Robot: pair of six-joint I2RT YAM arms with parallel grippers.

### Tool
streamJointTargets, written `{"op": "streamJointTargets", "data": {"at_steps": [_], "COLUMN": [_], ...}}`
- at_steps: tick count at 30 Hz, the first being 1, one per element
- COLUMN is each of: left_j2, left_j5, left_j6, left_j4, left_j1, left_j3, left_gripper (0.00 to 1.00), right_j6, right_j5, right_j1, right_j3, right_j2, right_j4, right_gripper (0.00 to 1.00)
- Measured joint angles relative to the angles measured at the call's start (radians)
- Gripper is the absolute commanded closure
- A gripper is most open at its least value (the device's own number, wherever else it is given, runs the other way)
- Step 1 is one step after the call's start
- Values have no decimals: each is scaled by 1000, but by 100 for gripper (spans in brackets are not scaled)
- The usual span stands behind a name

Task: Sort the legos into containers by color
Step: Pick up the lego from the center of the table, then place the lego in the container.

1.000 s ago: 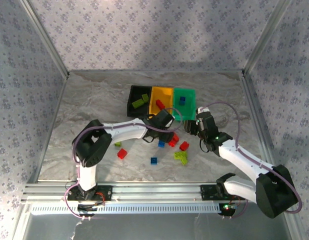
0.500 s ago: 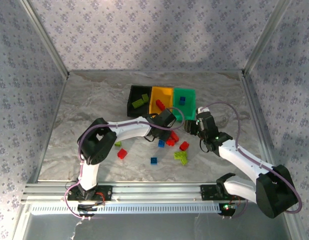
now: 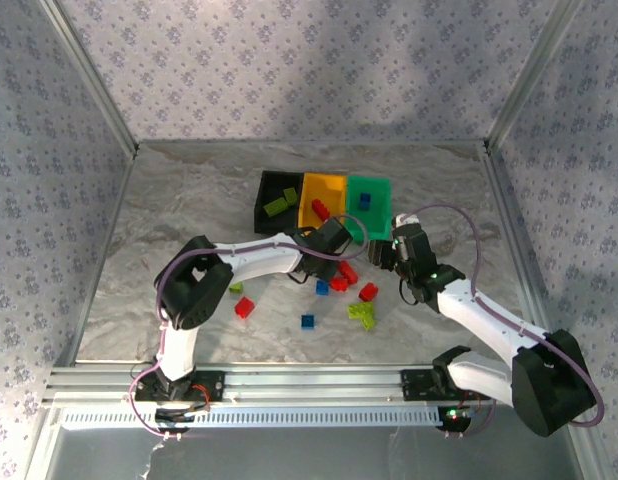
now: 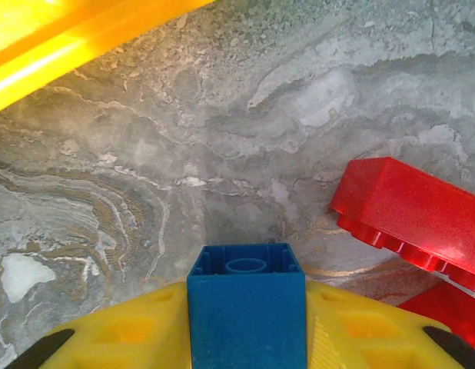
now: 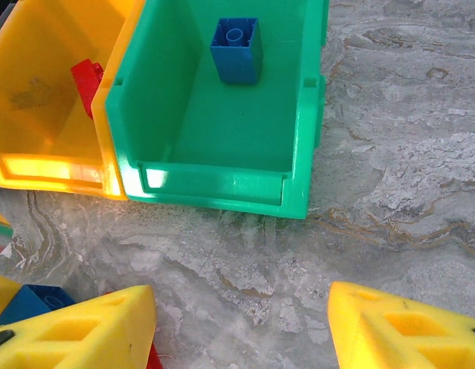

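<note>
Find 1 blue lego [image 4: 246, 300] clamped between the fingers [image 4: 360, 338] of the left gripper [image 4: 247, 327], beside red legos [image 4: 414, 211] and near the orange-yellow bin [image 4: 61, 38]. Note the right gripper [image 5: 241, 296] spread wide and empty over the marble table [image 5: 391, 154], facing the green bin [image 5: 222, 184] with a second blue lego [image 5: 236, 50] inside.

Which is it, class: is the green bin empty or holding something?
Holding something: the green bin has one blue brick on its floor near the far wall.

The left wrist view crops the blue brick [image 4: 246, 307] below and 2 red bricks [image 4: 418, 215] rightward.
</note>
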Motion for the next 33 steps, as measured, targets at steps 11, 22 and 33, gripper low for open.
{"op": "streamJointTargets", "data": {"at_steps": [11,22,33], "left_j2": [-39,153,438], "left_j5": [9,74,127], "left_j6": [2,34,68], "left_j4": [8,-64,-217], "left_j1": [30,102,111], "left_j3": [106,575,978], "left_gripper": [65,65,57], "right_j6": [3,54,65], "right_j5": [8,-29,-123], "right_j1": [-6,-153,-218], "right_j3": [-3,-29,-50], "right_j2": [-35,-53,-53], "right_j4": [-5,-27,-26], "right_gripper": [37,37,37]}}
